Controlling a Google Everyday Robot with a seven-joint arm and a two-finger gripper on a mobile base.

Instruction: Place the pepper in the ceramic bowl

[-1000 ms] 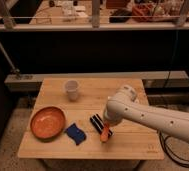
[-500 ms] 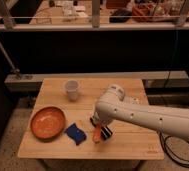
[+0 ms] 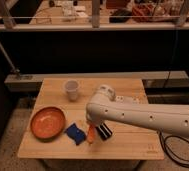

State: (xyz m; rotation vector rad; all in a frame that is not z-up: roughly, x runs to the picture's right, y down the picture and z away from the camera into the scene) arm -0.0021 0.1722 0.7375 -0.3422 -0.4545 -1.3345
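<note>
Near the front edge of the light wooden table (image 3: 138,142), about midway along it, the small tapered orange pepper (image 3: 91,136) hangs tip-down from the gripper (image 3: 92,126). The claw's 2 fingers are pressed fully together on the pepper's upper end.

That grip is not new. Over the last second the white arm (image 3: 148,116) has swung from right to left and the pepper has come with it, so the grasp looks sound and the carry is under way. Whether the tip is clear of the wood cannot be told.

Just to the pepper's left lies the crumpled blue cloth-like piece (image 3: 75,133). Just to its right is the black-and-white striped bar (image 3: 104,131).

Further left, toward the front-left corner, sits the wide shallow orange-brown ceramic bowl (image 3: 48,123), with nothing in it. The blue piece lies between it and the pepper, so the rest of the job is probably a short pass over that piece and a release above the dish.

Further back, left of centre and toward the rear edge, a small translucent white cup (image 3: 71,90) stands upright, well apart from the path.
</note>
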